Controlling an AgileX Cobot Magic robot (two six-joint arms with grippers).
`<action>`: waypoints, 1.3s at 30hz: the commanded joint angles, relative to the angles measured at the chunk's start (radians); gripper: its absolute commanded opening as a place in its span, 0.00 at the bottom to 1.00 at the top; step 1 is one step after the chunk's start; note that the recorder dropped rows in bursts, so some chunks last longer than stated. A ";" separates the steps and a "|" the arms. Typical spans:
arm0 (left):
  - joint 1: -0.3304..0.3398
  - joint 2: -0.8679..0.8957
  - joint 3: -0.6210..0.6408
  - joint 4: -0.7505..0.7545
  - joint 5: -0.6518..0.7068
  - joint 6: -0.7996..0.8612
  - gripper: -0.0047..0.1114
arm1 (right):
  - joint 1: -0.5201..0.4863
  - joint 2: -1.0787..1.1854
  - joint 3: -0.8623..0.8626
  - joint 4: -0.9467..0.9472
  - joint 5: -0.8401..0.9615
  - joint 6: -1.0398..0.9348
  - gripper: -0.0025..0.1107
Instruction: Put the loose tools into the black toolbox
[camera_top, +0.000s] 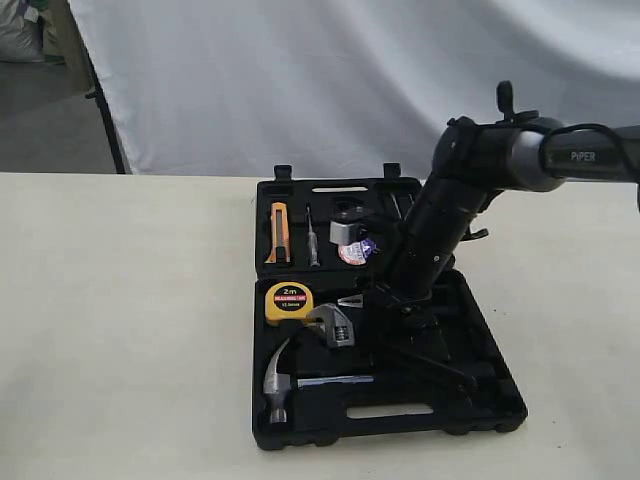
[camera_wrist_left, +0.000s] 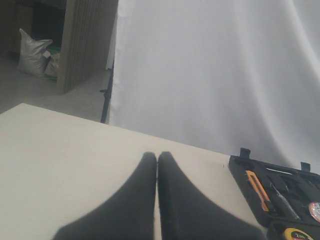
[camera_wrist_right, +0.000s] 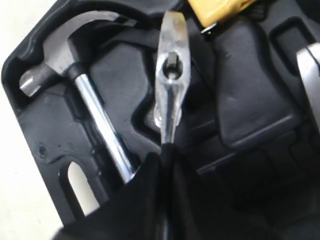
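1. Black toolbox (camera_top: 490, 395) lies open on the bench (camera_top: 130, 320), right of centre. Both halves face up, one far and one near.
2. Hammer (camera_top: 278, 385): in the near half, at its near-left corner. Head to the left, shaft running right along a moulded recess. Judged stowed.
3. Tape roll (camera_top: 356, 251): in the far half, near its middle, right of the screwdriver (camera_top: 312, 240) and the orange knife (camera_top: 277, 232). Judged stowed. Whether it sits in a pocket of its own is too small to tell.
4. Wrench (camera_wrist_right: 171, 75): the silver head sticks out from between the fingers of the right claw (camera_wrist_right: 165, 147). It is over the near half, between the hammer and the yellow tape measure (camera_top: 288, 300).
5. Right claw: fingers drawn together and clamped on the wrench at its handle end; the handle itself is hidden by the fingers. Cannot tell whether the wrench rests in its recess or hangs just above it.
6. Left claw (camera_wrist_left: 157, 155): fingers pressed together, holding nothing, over bare bench well to the left of the toolbox.
7. The exterior view shows no hammer, wrench or tape roll on the bench outside the case.
8. Assessment: two of three tools are in place, and the third is inside the case outline but in the grip. What looks left is to seat the wrench, let go of it and lift the right arm clear.
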 joint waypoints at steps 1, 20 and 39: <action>0.025 -0.003 -0.003 0.004 -0.007 -0.005 0.05 | 0.015 0.009 -0.007 -0.036 -0.001 0.010 0.02; 0.025 -0.003 -0.003 0.004 -0.007 -0.005 0.05 | 0.168 0.009 -0.007 -0.529 -0.108 0.380 0.02; 0.025 -0.003 -0.003 0.004 -0.007 -0.005 0.05 | 0.168 0.009 -0.007 -0.532 -0.131 0.417 0.60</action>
